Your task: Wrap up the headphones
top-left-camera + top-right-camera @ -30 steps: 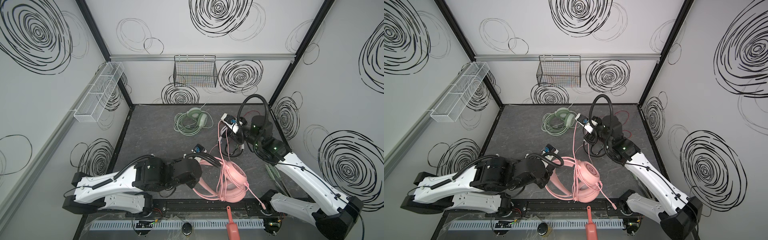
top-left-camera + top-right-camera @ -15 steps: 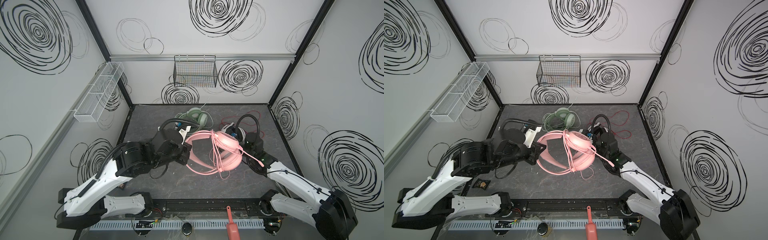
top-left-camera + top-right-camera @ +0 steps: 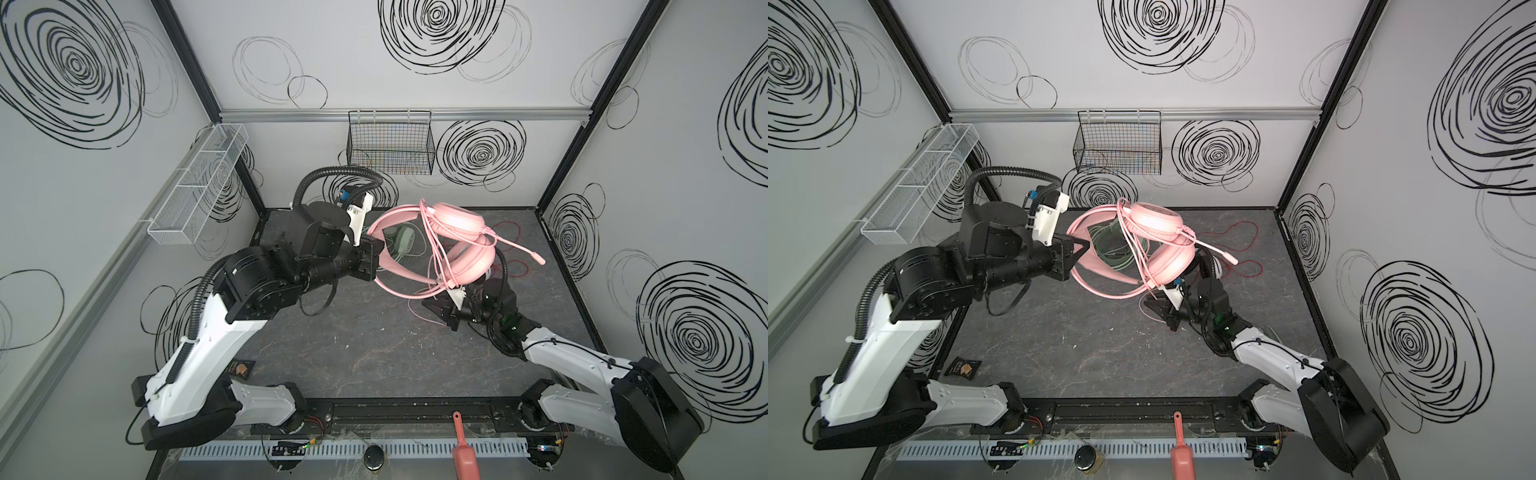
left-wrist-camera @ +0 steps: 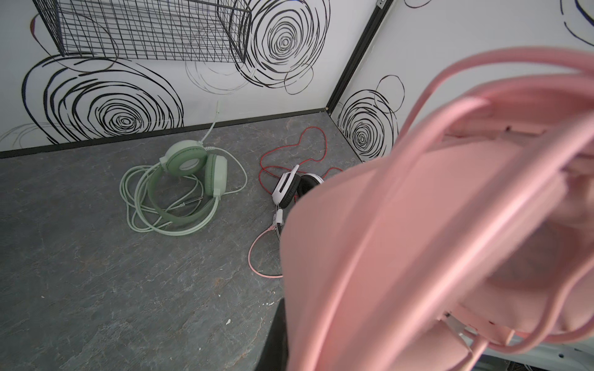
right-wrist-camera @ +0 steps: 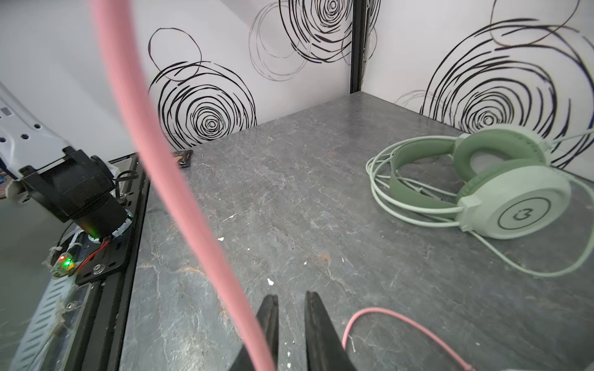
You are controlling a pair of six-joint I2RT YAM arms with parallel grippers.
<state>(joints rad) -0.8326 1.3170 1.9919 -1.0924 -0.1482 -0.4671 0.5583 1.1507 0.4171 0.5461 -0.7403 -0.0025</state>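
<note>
Above the far middle of the table (image 3: 374,353) the pink headset (image 3: 457,224) hangs in the air. Expect it to be light and springy, with soft cups and probably slick plastic, so take it by the stiff headband (image 3: 390,268). The green headset (image 4: 189,180) and white headset (image 4: 289,188) lie on the far side. Your left pincer (image 3: 376,261) pinches that headband, while your right pincer (image 5: 291,297), low on the right, stands slightly spread and empty. The limp pink cable (image 5: 373,310) trails on the table, so catch its loose tail.

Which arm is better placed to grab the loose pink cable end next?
Right, probably: the right pincer is low, jaws slightly apart, beside the pink cable end on the table. The left pincer is shut on the raised pink headset, at its headband.
</note>
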